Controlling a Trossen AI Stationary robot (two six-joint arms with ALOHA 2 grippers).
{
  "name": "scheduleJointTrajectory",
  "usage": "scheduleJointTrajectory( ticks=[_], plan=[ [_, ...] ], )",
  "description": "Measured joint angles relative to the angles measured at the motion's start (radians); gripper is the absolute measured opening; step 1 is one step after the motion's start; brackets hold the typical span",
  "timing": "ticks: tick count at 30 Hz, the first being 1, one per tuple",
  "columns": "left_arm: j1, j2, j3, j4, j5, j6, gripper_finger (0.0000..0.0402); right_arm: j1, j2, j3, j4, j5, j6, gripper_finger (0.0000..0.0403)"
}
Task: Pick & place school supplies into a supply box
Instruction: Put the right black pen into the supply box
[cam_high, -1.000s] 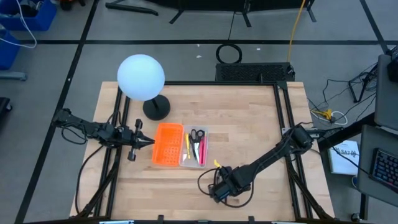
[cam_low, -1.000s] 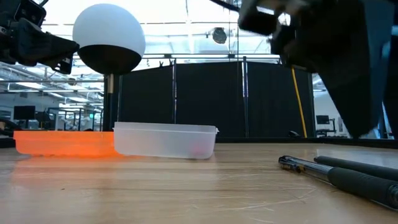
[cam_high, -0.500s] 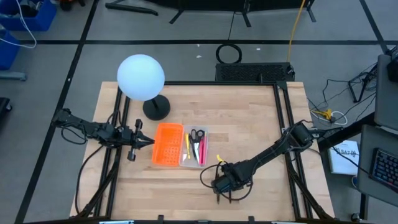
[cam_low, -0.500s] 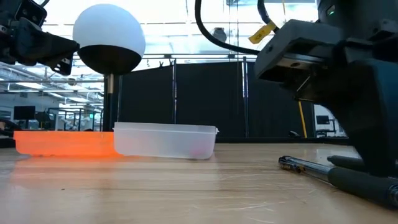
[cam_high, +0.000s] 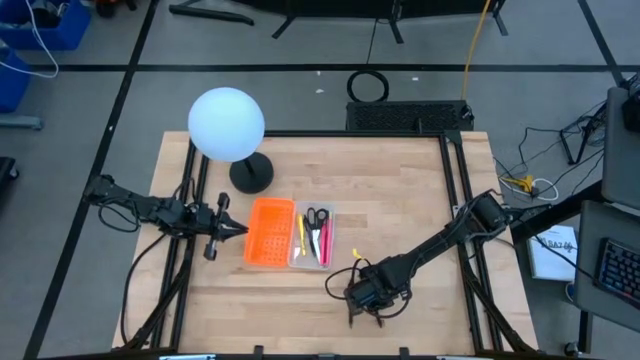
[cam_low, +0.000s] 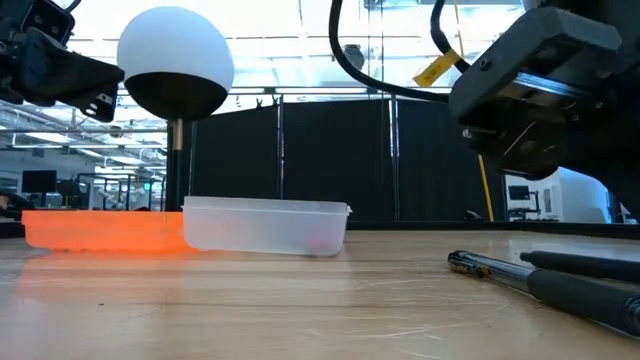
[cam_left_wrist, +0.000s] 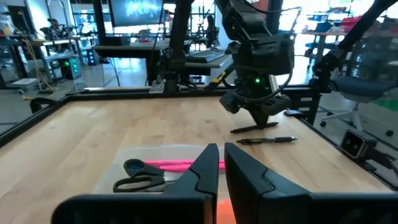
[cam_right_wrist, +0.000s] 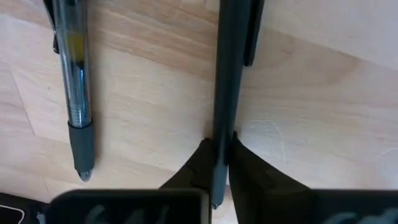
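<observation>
Right claw (cam_right_wrist: 221, 163) is low over the near part of the desk (cam_high: 400, 215), pinched on a dark pen (cam_right_wrist: 229, 81). The pads meet the barrel near one end, close by the writing tip, so most of the pen hangs out ahead of the grip. A clear pen (cam_right_wrist: 73, 93) with a dark rubber sleeve lies just beside it on the wood, apart from the claw.

Handling, judged: the dark pen is light, stiff, round and smooth. It can roll or swivel between flat pads, and an end grip leaves it free to droop or pivot. A hold nearer mid-barrel would be steadier. Not fragile. A slow lift looks wise.

Box (cam_high: 313, 238): clear tray touching the orange tray (cam_high: 269, 232) on its right side, left of the right claw. Already inside: scissors (cam_left_wrist: 142, 177), a pink pen (cam_left_wrist: 176, 165), and a yellow one (cam_high: 300, 236).

Left claw (cam_left_wrist: 219, 168) waits above the desk's left edge, aimed toward the trays, fingers nearly together and empty.

Hard to make out:
- High view: the right claw covers both loose pens.
- Low view: the box wall is cloudy, so its contents show only as a faint pink smear. The pens on the desk are cut off at the frame edge.
- Right wrist view: both pens run out of frame, so full length unseen. Cannot tell whether the dark pen has left the wood.
- A white globe lamp (cam_high: 227, 125) stands behind the trays.
</observation>
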Motion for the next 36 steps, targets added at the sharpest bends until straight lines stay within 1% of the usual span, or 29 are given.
scheduleJointTrajectory(
  ticks=[3, 5, 8, 11, 15, 17, 19, 21, 24, 27, 30, 36],
  plan=[
    [0.000, 0.000, 0.000, 0.000, 0.004, -0.008, 0.0035, -0.010, -0.018, -0.005, 0.006, 0.010, -0.033, 0.0020],
    [0.000, 0.000, 0.000, -0.001, 0.004, -0.008, 0.0035, -0.015, -0.050, -0.005, 0.019, 0.042, -0.039, 0.0019],
    [0.000, 0.000, 0.000, -0.001, 0.004, -0.009, 0.0035, -0.019, -0.117, -0.005, 0.037, 0.171, -0.042, 0.0019],
    [0.000, 0.000, 0.000, -0.001, 0.004, -0.009, 0.0035, -0.021, -0.193, -0.013, 0.014, 0.340, -0.042, 0.0019],
    [0.000, 0.000, 0.000, -0.001, 0.004, -0.010, 0.0035, -0.025, -0.295, -0.008, 0.053, 0.479, -0.028, 0.0019],
    [0.000, 0.000, 0.000, -0.001, 0.004, -0.011, 0.0035, -0.035, -0.331, -0.008, 0.092, 0.550, -0.048, 0.0019],
    [0.000, 0.000, 0.000, -0.001, 0.004, -0.008, 0.0035, -0.059, -0.355, -0.008, 0.170, 0.626, -0.089, 0.0019],
    [0.000, 0.000, 0.000, -0.001, 0.004, -0.001, 0.0035, -0.093, -0.371, -0.008, 0.259, 0.666, -0.149, 0.0019],
    [0.000, 0.000, 0.000, -0.001, 0.004, -0.001, 0.0035, -0.157, -0.366, -0.006, 0.408, 0.660, -0.272, 0.0019],
    [0.000, 0.000, 0.000, -0.001, 0.004, -0.001, 0.0035, -0.242, -0.333, -0.004, 0.533, 0.641, -0.385, 0.0019],
    [0.000, 0.002, 0.000, -0.001, 0.004, -0.001, 0.0035, -0.321, -0.280, -0.005, 0.583, 0.547, -0.435, 0.0019],
    [0.000, 0.001, 0.000, -0.002, 0.006, -0.002, 0.0035, -0.422, -0.143, 0.021, 0.589, 0.349, -0.426, 0.0019]
  ],
)
